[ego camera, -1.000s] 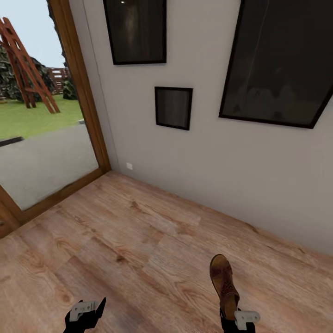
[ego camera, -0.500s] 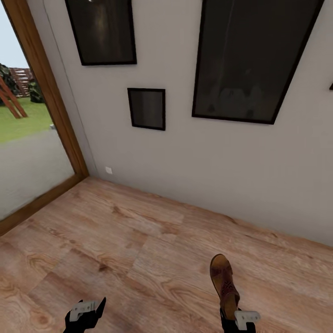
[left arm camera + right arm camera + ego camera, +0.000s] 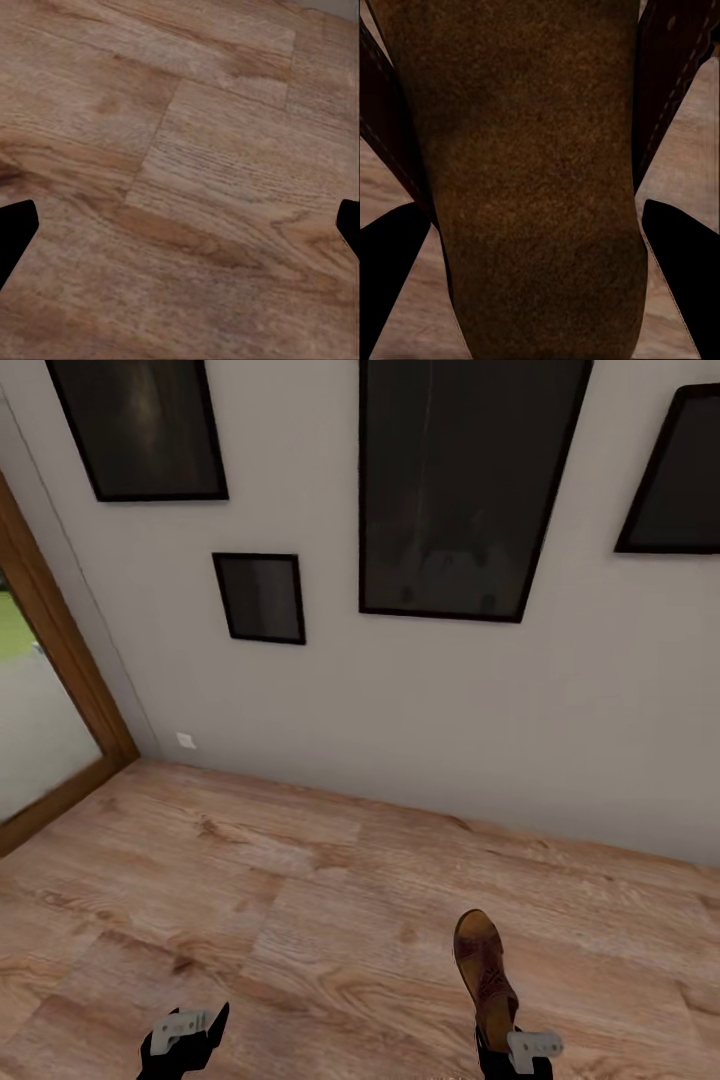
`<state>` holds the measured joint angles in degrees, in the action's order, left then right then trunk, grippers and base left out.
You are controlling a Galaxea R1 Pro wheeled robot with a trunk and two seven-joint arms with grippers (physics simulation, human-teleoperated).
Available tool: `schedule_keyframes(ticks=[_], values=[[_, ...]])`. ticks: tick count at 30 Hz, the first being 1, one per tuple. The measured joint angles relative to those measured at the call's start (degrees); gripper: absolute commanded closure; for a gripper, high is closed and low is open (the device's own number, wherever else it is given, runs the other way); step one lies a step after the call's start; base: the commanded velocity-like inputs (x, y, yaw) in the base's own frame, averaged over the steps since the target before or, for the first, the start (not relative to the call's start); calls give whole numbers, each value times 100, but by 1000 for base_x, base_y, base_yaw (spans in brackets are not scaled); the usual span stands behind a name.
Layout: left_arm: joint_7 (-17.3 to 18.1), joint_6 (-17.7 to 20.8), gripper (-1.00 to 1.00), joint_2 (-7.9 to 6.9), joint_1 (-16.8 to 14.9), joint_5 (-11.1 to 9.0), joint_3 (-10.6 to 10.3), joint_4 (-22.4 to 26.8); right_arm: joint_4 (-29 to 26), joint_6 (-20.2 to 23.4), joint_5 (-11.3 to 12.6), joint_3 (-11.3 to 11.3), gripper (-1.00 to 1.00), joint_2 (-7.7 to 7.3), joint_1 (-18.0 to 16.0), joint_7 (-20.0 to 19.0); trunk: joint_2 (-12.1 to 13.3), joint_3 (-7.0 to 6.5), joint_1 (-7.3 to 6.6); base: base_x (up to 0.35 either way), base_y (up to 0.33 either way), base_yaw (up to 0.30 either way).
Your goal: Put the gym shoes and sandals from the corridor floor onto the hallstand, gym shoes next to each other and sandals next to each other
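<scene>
A dark brown sandal (image 3: 484, 970) with a tan insole is held above the corridor floor (image 3: 300, 880), toe pointing away from me. My right gripper (image 3: 512, 1050) is shut on its heel end. In the right wrist view the sandal's brown sole (image 3: 532, 150) lies between the two dark fingers (image 3: 390, 270). My left gripper (image 3: 190, 1028) hangs open at the lower left with nothing in it. In the left wrist view its fingertips (image 3: 15, 225) stand wide apart over the wood planks (image 3: 195, 150). The gym shoes and the hallstand are out of view.
A pale grey wall (image 3: 450, 740) stands ahead with several dark framed pictures, the largest (image 3: 460, 490) in the middle. A wooden door frame (image 3: 60, 650) with glass is at the left. A small white socket (image 3: 185, 740) sits low on the wall.
The camera has turned right, so the wall, the pictures and the door frame have slid left in the picture. Both grippers and the held sandal keep their places in the view.
</scene>
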<state>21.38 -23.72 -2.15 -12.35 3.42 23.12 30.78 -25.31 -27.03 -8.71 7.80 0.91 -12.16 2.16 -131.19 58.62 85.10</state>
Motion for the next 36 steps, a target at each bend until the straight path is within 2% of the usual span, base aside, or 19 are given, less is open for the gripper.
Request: schedule_keyframes(ticks=[36], values=[[6,0,-100,0,0,4,-13,-2,12,12,0,0,100,1,0,0,0,-1,0,0,0,-296]])
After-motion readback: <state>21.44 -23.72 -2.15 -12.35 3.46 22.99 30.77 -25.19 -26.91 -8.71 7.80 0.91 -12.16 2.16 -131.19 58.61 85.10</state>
